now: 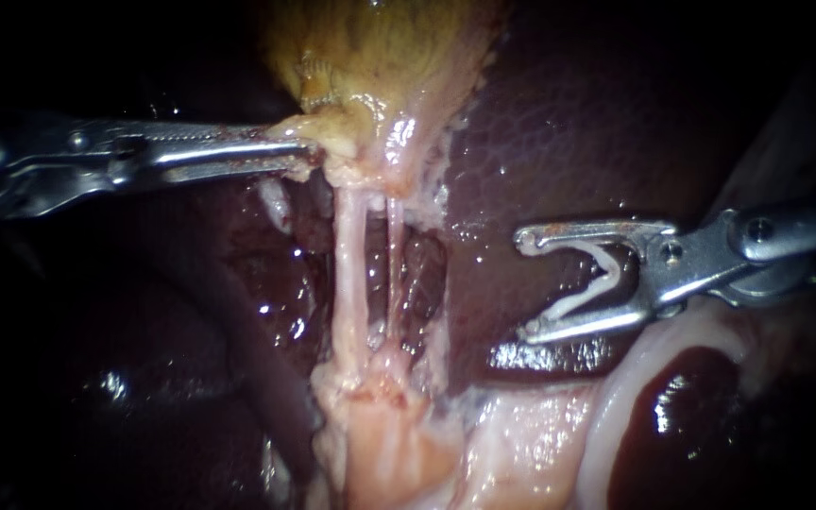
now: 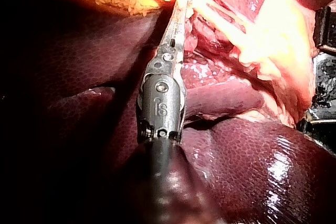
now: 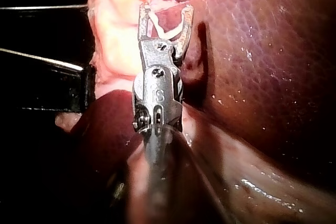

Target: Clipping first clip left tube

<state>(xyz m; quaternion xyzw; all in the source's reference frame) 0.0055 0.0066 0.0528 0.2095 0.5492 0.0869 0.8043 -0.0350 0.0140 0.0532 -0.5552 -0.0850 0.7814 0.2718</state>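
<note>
A: What is gripped by the slender grey metal left instrument (image 1: 309, 151)?

B: Its long, narrow jaws are closed together on the pale, ragged tissue (image 1: 332, 142) at the near end of the yellow, wrinkled gallbladder (image 1: 380, 47). The same hold is seen in the left wrist view, where the tip of the left instrument (image 2: 181, 3) is buried in bright yellowish tissue ahead of it.

A: And where is the left tube found?

B: Two pale pink strands are stretched from that gripped tissue toward a pale pink fatty mass (image 1: 380, 444) on the near side. The thicker, pale pink left tube (image 1: 351, 274) is set just beside the thinner, whitish right tube (image 1: 395, 255), and a narrow dark gap is seen between them.

A: How are the jaws of the other instrument held?

B: The silver, hinged right instrument (image 1: 524, 283) is seen entering from the right. Its jaws are spread wide, and a white, V-shaped clip (image 1: 578, 297) is cradled between them and touched by both. The open end is pointed left, toward the tubes, but the tips are separated from both tubes and are placed over the dark reddish-brown, glossy liver (image 1: 569, 123).

A: Is that borne out by the right wrist view?

B: It is. There the clip (image 3: 168, 32) is seen seated between the spread jaws of the right instrument (image 3: 165, 8), with the liver (image 3: 262, 51) beside it.
</note>
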